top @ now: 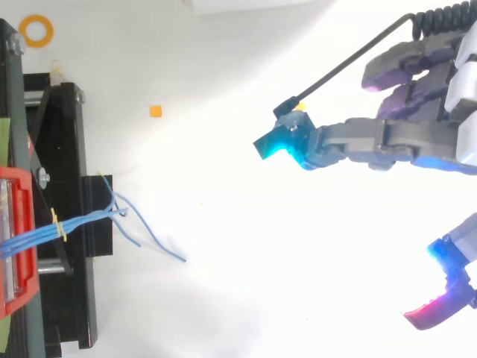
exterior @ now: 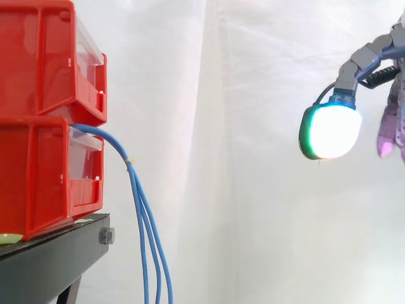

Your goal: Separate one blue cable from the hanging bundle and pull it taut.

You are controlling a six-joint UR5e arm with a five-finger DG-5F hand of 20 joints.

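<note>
The hand [top: 387,142] hangs with fingers spread wide and empty, well apart from the blue cables [exterior: 143,221].

From the side I see the upper bin [exterior: 44,57] stacked on the lower bin [exterior: 38,177] at 9 o'clock, both on the stand [exterior: 57,253]. The cable bundle [exterior: 142,215] comes out between them and hangs toward 6 o'clock. The hand [top: 417,138] sits at 3 o'clock, well apart from the bundle. From above, a ring [top: 36,30] lies at 11 o'clock.
</note>
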